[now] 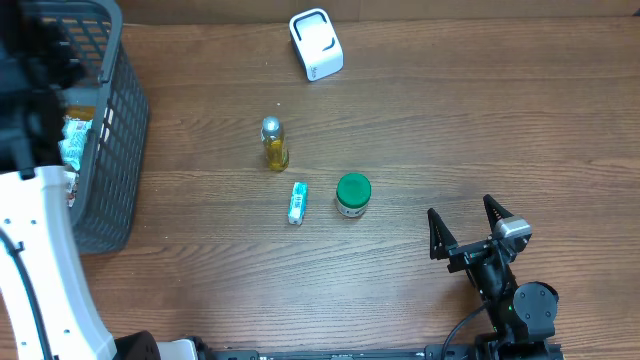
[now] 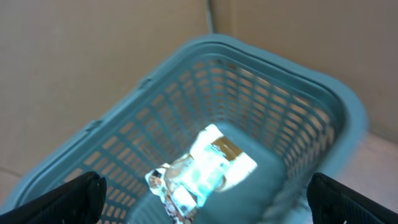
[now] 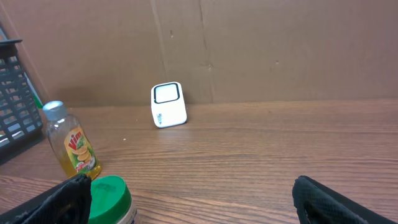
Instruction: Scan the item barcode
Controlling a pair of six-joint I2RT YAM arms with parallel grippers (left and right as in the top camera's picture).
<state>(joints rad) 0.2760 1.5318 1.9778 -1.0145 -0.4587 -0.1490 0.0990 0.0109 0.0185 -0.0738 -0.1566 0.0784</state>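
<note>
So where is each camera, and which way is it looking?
Overhead: above the table, looking straight down on basket, scanner, bottle, jar; left arm, right gripper show.
Left wrist: above the basket, looking down at packets; the open left gripper shows at the corners.
Right wrist: low over the table, facing the cardboard wall; its open fingertips show.
Shared: overhead and right wrist both see scanner, bottle, jar.

We see brown wood-grain table (image 1: 480, 120). Grey mesh basket (image 1: 115, 150) stands at left edge. White scanner (image 1: 316, 44) sits alone near far edge. Mid-table we count three: yellow bottle (image 1: 274, 146) upright, silver cap; blue-white tube (image 1: 297, 203) lying flat, nearer robot side; green-lidded jar (image 1: 353, 195) just beside tube, not touching.
</note>
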